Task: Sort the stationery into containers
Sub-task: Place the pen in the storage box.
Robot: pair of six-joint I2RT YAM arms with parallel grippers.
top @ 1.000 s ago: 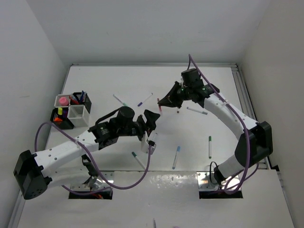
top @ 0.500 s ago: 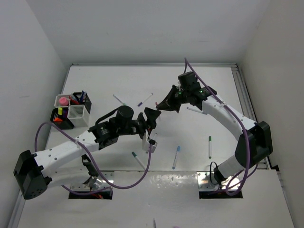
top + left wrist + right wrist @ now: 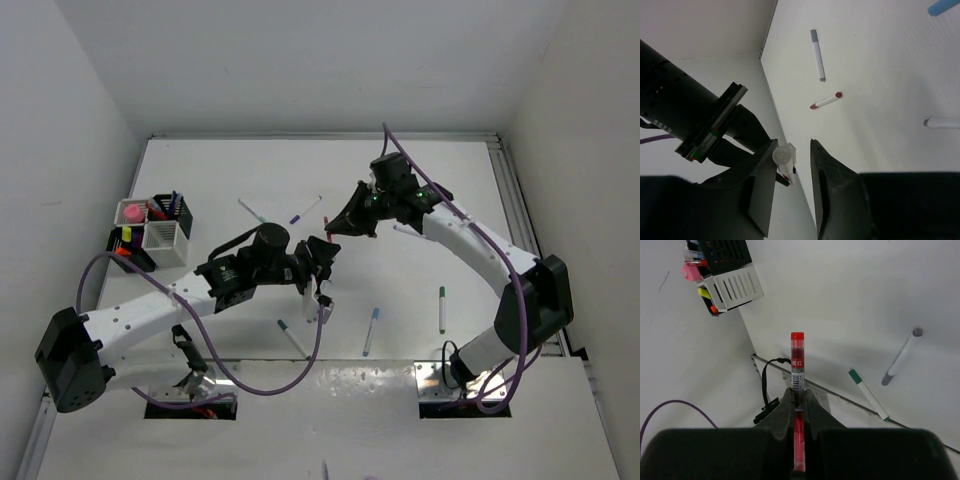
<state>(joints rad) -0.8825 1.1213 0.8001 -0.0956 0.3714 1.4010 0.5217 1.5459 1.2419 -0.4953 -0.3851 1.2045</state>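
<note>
The right claw point(image 3: 799, 392) is clamped tight on a slim red pen with a red cap point(image 3: 797, 355). The pen sticks straight out past the fingertips and hangs above the white tabletop point(image 3: 400, 170), a little beyond its middle. The left claw point(image 3: 794, 149) stands narrow but not closed. The clear tail end of the same red pen sits at its jaws, touching one finger (a sliver of gap shows on the other side), so no grip on it is visible. At the left edge of the tabletop a white square mesh holder point(image 3: 165, 237) stands clustered with black mesh holders point(image 3: 172, 212), which have coloured pens and highlighters in them. Loose on the tabletop, nearer the arm bases, lie a green-capped pen point(image 3: 441, 308), a blue pen point(image 3: 372, 328) and a teal-tipped pen point(image 3: 290, 335).
</note>
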